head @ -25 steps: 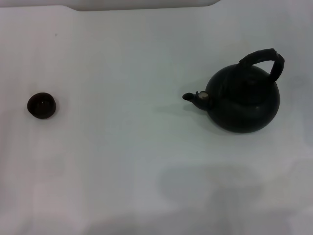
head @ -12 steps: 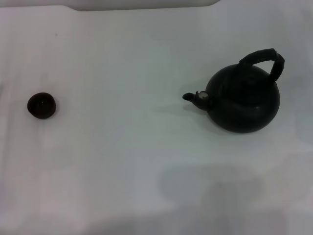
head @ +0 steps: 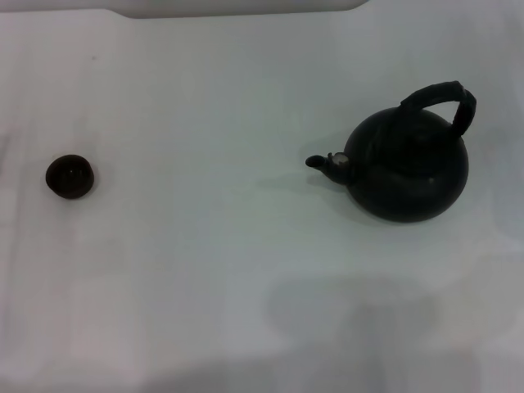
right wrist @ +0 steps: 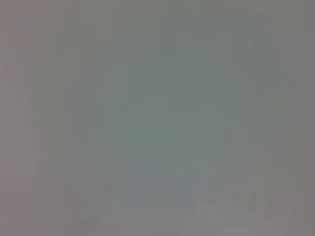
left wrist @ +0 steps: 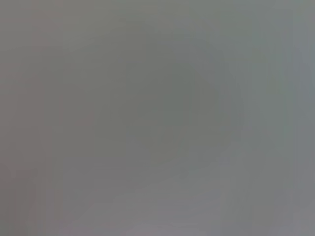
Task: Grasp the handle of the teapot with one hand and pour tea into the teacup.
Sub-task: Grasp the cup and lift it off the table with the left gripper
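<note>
The teapot is standing upright on the white tabletop, and it is serving here as the landmark for all positions. Its handle is arching over the top of the pot, rising from the body and bending down toward the pot's right side. Nothing is touching the handle. The short spout, with its dark tip, is pointing to the pot's left, toward the teacup.

The teacup is sitting upright far to the left of the teapot, well apart from it, at roughly the same depth on the tabletop as the pot's spout. The stretch of tabletop between spout and cup is carrying no other object. A soft grey shadow is lying on the tabletop nearer the robot than the teapot, slightly to the pot's left.

A pale rounded edge is showing at the far border of the tabletop, beyond the teapot and to its left.

Neither gripper is appearing in the head view. Both wrist views are showing only a uniform grey field, so the state of either gripper cannot be told.
</note>
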You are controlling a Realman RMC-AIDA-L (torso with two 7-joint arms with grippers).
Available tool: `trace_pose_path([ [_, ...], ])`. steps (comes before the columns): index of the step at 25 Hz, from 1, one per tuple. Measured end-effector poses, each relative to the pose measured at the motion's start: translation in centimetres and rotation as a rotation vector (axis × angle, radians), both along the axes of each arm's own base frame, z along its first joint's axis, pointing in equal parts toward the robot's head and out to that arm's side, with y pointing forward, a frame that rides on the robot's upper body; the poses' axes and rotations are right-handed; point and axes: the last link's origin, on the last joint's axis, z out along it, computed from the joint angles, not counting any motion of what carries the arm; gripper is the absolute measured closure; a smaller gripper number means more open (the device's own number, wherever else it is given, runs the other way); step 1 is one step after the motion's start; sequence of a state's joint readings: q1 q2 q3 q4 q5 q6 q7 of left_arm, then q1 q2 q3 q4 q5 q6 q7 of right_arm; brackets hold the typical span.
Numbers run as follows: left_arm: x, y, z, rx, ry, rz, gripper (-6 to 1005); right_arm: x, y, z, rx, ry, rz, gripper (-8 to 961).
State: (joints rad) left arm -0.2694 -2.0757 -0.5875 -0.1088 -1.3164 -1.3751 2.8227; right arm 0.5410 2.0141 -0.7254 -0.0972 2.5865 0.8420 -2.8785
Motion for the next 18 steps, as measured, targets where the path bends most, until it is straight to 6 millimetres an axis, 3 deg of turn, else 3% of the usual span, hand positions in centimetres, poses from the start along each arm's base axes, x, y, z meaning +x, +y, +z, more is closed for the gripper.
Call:
trace_pose_path([
  [18, -0.2, -0.27, -0.88, -0.037, -0.015, 0.02, 117, -0.31, 0.21, 0.31, 0.017, 0.004, 0.016, 150],
])
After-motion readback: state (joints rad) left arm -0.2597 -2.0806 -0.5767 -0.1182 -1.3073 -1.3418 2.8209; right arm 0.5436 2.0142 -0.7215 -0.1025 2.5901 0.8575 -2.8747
